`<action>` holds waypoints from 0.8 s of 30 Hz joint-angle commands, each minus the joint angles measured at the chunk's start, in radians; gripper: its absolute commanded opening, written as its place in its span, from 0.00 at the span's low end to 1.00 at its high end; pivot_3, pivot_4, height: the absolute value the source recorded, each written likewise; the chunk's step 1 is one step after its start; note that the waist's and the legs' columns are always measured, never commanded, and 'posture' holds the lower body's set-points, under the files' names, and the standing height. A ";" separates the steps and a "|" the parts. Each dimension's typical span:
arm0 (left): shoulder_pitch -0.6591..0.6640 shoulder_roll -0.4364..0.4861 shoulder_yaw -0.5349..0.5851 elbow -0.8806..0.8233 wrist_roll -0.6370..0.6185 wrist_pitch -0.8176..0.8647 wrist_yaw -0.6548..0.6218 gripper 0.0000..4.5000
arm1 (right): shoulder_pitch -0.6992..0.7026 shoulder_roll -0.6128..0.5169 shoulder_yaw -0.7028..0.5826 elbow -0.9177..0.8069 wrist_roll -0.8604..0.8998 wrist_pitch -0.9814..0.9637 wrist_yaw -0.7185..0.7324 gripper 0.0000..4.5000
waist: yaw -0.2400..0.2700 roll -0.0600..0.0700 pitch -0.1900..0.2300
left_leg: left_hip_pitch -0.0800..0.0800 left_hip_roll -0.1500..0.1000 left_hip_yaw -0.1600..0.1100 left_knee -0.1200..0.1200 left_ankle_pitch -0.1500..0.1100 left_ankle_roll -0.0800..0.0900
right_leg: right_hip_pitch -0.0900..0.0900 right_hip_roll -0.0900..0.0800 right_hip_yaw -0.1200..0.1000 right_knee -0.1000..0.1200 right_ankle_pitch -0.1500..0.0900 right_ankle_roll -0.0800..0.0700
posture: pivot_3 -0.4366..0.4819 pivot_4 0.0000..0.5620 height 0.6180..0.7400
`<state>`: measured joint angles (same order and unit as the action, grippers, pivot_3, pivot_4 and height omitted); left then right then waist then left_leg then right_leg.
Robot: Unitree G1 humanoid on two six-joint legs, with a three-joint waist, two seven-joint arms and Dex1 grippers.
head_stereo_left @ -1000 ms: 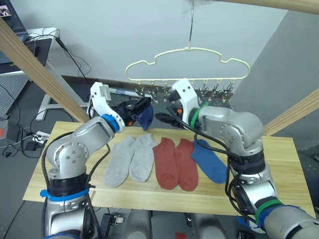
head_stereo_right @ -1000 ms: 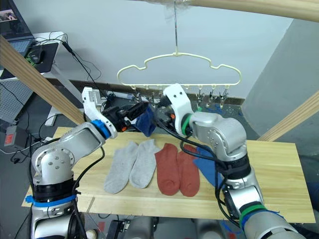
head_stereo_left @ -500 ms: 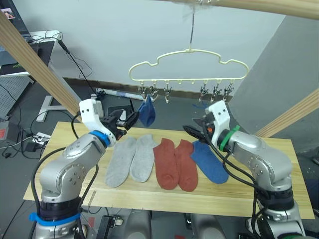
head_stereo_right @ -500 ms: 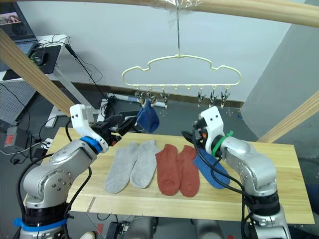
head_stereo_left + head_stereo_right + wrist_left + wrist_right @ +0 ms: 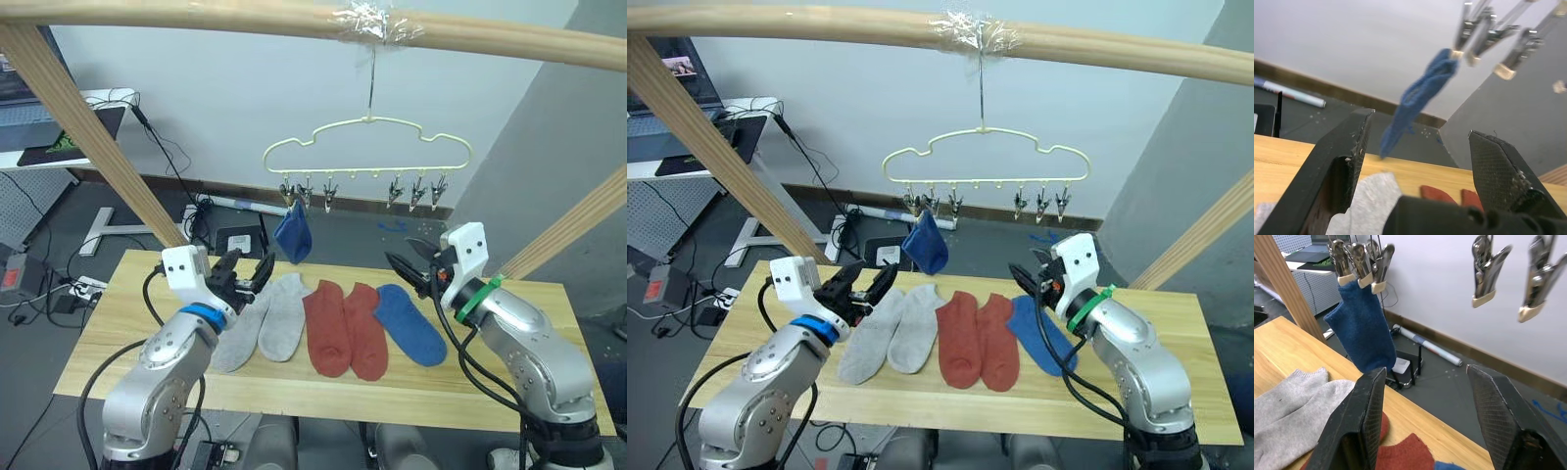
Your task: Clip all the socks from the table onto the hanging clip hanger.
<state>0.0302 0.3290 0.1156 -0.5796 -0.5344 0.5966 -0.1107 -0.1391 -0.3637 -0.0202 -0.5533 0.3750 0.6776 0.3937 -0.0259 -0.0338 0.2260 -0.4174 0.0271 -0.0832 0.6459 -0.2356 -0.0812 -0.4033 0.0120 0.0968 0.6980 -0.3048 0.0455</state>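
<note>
Socks — one blue sock (image 5: 293, 238) hangs clipped; both grippers (image 5: 247, 275) (image 5: 410, 264) gape, empty.

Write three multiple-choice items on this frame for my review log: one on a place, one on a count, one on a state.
1. Where is the blue sock that is off the table?
A. Hanging from a clip at the left end of the clip hanger
B. Held in the right tool
C. Draped over the wooden pole

2. How many socks lie on the table?
A. Three
B. Five
C. Six

3. What state is the left tool in?
A. Shut on a grey sock
B. Shut on nothing
C. Open and holding nothing

Key: 1 A, the sock dangles from a clip under the hanger's left end. 2 B, two grey socks, two red socks and one blue sock on the table. 3 C, the left wrist view shows its fingers spread with nothing between them.
</note>
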 commanded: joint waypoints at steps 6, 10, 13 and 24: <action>0.042 -0.045 -0.006 -0.080 0.087 -0.109 0.008 0.78 | 0.084 -0.029 -0.041 -0.062 0.007 -0.069 0.003 0.60 | 0.000 0.001 -0.012 | 0.001 0.001 0.000 0.000 0.004 0.004 | 0.000 0.002 0.001 0.000 0.003 -0.002 | 0.55 0.25 1.00; 0.040 -0.047 0.008 -0.074 0.100 -0.131 -0.001 0.78 | 0.093 -0.037 -0.059 -0.061 0.015 -0.077 0.006 0.60 | -0.001 0.001 -0.020 | 0.001 0.000 0.001 0.000 0.007 0.004 | 0.001 0.002 0.002 0.000 0.004 0.000 | 0.54 0.25 1.00; 0.025 -0.046 0.011 -0.066 0.100 -0.136 -0.009 0.78 | 0.084 -0.043 -0.063 -0.053 0.012 -0.086 0.010 0.60 | -0.001 0.001 -0.024 | 0.002 0.001 0.001 0.000 0.008 0.004 | 0.001 0.003 0.001 0.000 0.005 0.001 | 0.54 0.24 1.00; -0.015 -0.045 -0.001 -0.052 0.117 -0.142 -0.034 0.78 | 0.044 -0.041 -0.065 -0.058 0.027 -0.073 0.007 0.60 | -0.001 0.001 -0.028 | 0.002 0.001 0.001 0.000 0.010 0.005 | 0.001 0.003 0.002 0.000 0.009 -0.004 | 0.53 0.26 1.00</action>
<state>0.0269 0.2836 0.1195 -0.6162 -0.4326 0.4782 -0.1375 -0.0750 -0.3979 -0.0649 -0.5661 0.3797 0.6175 0.3940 -0.0271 -0.0331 0.1979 -0.4155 0.0277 -0.0824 0.6460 -0.2256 -0.0766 -0.4023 0.0150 0.0985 0.6980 -0.2956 0.0417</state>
